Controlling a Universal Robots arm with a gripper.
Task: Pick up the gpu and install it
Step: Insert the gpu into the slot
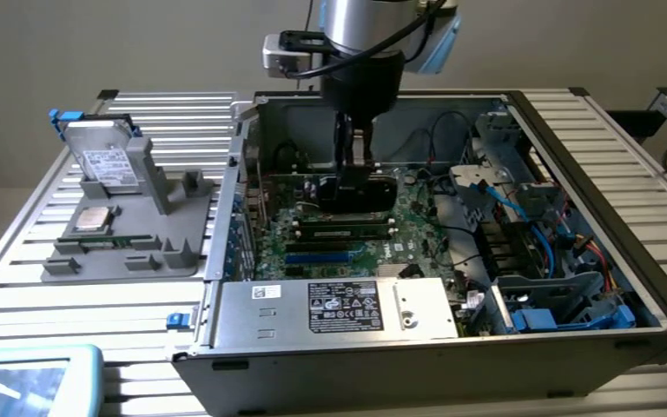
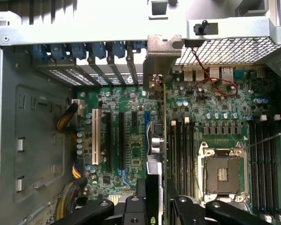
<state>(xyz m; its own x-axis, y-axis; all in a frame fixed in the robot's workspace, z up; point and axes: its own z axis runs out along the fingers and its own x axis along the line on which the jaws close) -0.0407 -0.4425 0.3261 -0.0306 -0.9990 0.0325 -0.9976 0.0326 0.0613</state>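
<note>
My gripper (image 1: 357, 156) reaches down into the open computer case (image 1: 594, 343) and is shut on the gpu (image 1: 353, 195), a black card hanging upright over the green motherboard (image 1: 310, 256). In the wrist view the gpu (image 2: 163, 122) shows edge-on between my two black fingers (image 2: 141, 194), with the gripper (image 2: 157, 192) closed around it. Its silvery bracket (image 2: 161, 58) is still held above and to the side of the case's rear slot openings. The card runs along the blue expansion slot (image 2: 147, 117). Its edge is not yet in the slot.
A white slot (image 2: 95, 138) and black slots (image 2: 115, 140) lie beside the card, and an empty processor socket (image 2: 223, 173) on its other side. The power supply (image 1: 333, 308) lies along the case's near side in the exterior view. At the exterior view's left, a grey holder (image 1: 136, 256) carries the hard drive (image 1: 111, 163).
</note>
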